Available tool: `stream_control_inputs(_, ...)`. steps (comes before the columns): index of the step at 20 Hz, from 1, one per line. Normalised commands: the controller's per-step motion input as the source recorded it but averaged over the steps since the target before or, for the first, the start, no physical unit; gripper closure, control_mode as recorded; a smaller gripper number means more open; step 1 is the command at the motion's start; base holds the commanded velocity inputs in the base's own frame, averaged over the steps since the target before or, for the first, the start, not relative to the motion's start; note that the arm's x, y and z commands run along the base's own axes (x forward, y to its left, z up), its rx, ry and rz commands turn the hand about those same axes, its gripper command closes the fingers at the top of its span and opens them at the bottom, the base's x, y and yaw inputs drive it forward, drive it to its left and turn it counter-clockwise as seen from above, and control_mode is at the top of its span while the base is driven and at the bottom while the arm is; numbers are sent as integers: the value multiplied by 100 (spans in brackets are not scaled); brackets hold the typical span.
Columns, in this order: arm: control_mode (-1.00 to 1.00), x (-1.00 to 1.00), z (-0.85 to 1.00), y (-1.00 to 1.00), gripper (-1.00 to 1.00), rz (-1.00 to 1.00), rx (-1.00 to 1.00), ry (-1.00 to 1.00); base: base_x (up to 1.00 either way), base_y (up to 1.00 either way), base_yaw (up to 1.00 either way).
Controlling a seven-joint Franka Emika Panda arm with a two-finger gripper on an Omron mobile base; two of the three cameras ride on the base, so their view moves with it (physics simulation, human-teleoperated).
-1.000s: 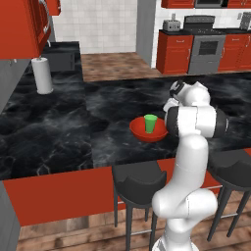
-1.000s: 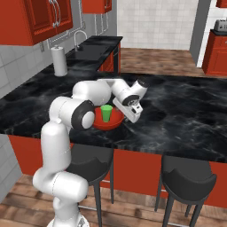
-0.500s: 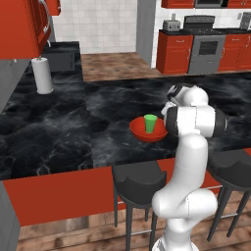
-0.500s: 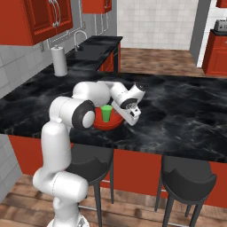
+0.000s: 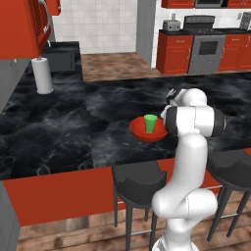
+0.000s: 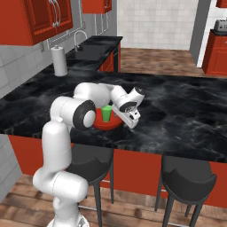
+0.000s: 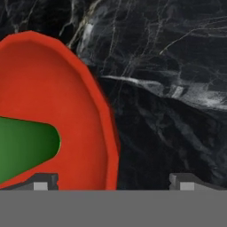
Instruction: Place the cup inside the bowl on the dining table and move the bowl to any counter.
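Note:
The green cup (image 5: 150,123) stands upright inside the red bowl (image 5: 138,131) on the black marble dining table (image 5: 63,127). In the right base view the cup (image 6: 106,113) and bowl (image 6: 108,126) sit just left of my gripper (image 6: 131,119). The gripper is low at the bowl's right side, tilted toward it. In the hand view my gripper (image 7: 114,182) is open, and the bowl's rim (image 7: 111,146) runs up between its two fingertips (image 7: 44,181), with the cup (image 7: 26,148) on the left. Nothing is held.
A paper towel roll (image 5: 44,74) stands at the table's far left by the sink (image 6: 91,48). Dark stools (image 5: 137,184) (image 6: 184,175) line the near edge. A counter with red cabinets (image 5: 174,51) stands beside the stove (image 5: 208,46) at the back.
My hand has sunk a little and drawn closer to the bowl's right rim. The cup and bowl have not moved, and the jaws have stayed open.

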Motion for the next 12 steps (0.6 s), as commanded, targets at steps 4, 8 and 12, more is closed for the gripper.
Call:
stream_control_inputs(4, -100, 0, -12, 3, -100, 0, 0, 0, 0, 0, 0)
stream_control_inputs(8, -100, 0, -5, 8, -100, 0, 0, 0, 0, 0, 0)
stream_control_inputs(12, -100, 0, -8, 8, -100, 0, 0, 0, 0, 0, 0)
